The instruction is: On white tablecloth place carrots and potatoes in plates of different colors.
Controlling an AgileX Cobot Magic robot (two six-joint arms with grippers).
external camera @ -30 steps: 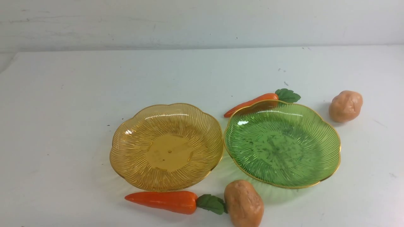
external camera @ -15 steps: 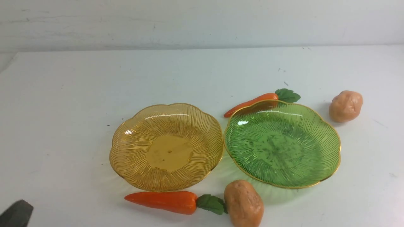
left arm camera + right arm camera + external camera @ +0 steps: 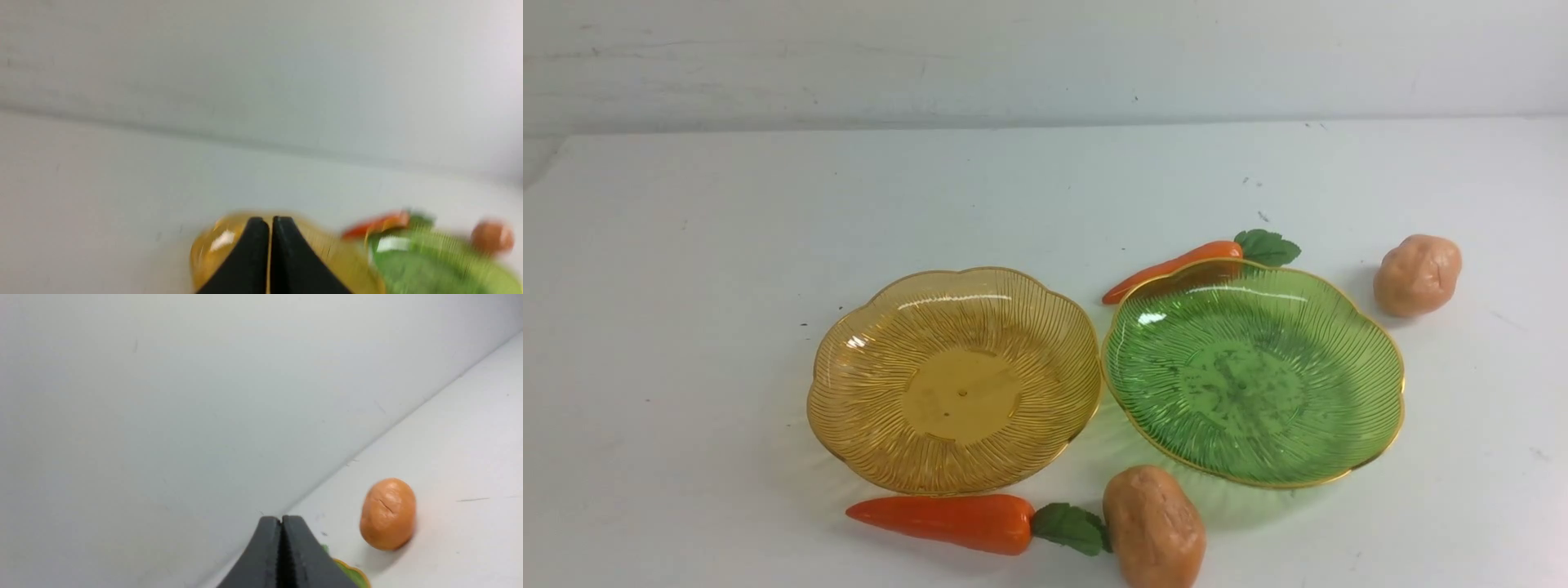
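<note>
White cloth (image 3: 686,327) keeps both plates bare, amber (image 3: 956,392) at nine o'clock, green (image 3: 1250,384) at three, the carrots and potatoes lying outside, presumably awaiting sorting, both arms' empty jaws pressed together.

White cloth (image 3: 686,327) w/ few dark specks. On it: amber plate (image 3: 964,392) L, green plate (image 3: 1245,388) R, rims close; thick carrot (image 3: 956,523) & potato (image 3: 1153,527) on near side; slim carrot (image 3: 1168,269) & 2nd potato (image 3: 1417,276) on far side.
</note>
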